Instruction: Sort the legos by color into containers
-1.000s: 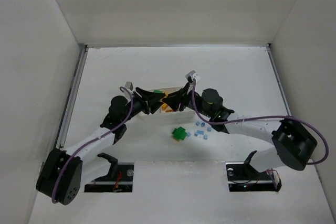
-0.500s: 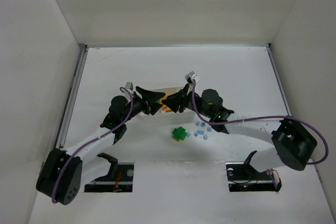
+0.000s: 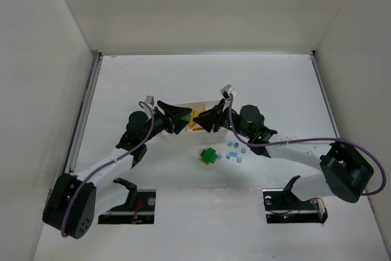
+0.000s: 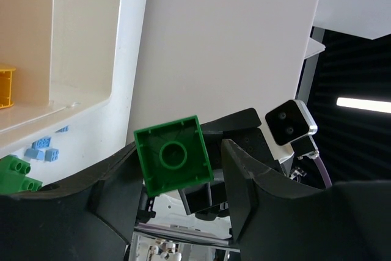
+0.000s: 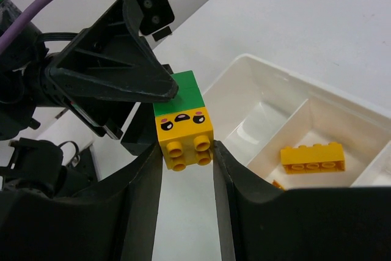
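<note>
- From above, the tray (image 3: 197,103) is mostly covered by the two grippers. Only its far edge, its near side wall and some orange inside show.
- The right gripper (image 5: 186,151) has its fingers clamped on the yellow brick (image 5: 185,128). The green brick (image 4: 173,154) sits directly on top of it, above the table beside the tray.
- The left gripper (image 3: 179,116) has its fingers apart around the green brick. A gap shows at one finger. At the other finger, I cannot tell if it touches.
- In the right wrist view, the frame edge cuts off part of the tray. One orange brick (image 5: 312,157) lies in a compartment, and a finger half hides another orange piece.
- Loose green bricks (image 3: 209,156) and small blue bricks (image 3: 234,151) lie near the tray's near side.
- The table (image 3: 275,84) is open toward the far and right walls.
</note>
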Controlling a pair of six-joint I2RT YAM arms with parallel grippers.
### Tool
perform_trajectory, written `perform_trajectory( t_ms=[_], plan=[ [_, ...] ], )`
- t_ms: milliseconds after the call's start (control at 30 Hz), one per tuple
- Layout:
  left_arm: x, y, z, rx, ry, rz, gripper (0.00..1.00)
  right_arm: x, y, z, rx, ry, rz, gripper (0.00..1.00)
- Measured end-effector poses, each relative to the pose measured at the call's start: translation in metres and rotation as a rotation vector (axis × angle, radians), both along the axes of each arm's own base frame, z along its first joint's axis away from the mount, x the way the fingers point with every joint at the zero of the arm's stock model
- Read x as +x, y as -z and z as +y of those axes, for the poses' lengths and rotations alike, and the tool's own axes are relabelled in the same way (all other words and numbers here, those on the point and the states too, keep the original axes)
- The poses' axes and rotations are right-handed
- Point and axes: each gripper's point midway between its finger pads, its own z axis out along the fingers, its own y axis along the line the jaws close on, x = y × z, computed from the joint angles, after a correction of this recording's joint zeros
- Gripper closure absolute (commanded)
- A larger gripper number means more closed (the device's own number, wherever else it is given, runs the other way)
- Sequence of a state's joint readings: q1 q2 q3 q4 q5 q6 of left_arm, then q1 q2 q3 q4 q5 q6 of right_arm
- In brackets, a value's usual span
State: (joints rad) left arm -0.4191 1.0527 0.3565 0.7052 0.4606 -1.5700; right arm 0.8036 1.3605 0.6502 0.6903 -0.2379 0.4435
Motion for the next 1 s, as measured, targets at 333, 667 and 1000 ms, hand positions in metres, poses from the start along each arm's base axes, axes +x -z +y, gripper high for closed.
perform_trajectory(
  t_ms=[333, 667, 1000],
  plan=[
    [0.0, -0.001, 0.0, 0.003, 0.002, -0.008, 0.55, 0.004, 0.001, -0.007, -0.001, 0.017, -0.002, 0.68],
    [0.0, 0.005, -0.004, 0.03, 0.02, -0.002, 0.83, 0.005, 0.004, -0.01, -0.021, 0.019, -0.019, 0.68],
    [-0.002, 0.001, -0.001, 0.027, 0.045, -0.018, 0.89, 0.002, 0.0, -0.014, -0.018, 0.021, -0.032, 0.68]
  ],
)
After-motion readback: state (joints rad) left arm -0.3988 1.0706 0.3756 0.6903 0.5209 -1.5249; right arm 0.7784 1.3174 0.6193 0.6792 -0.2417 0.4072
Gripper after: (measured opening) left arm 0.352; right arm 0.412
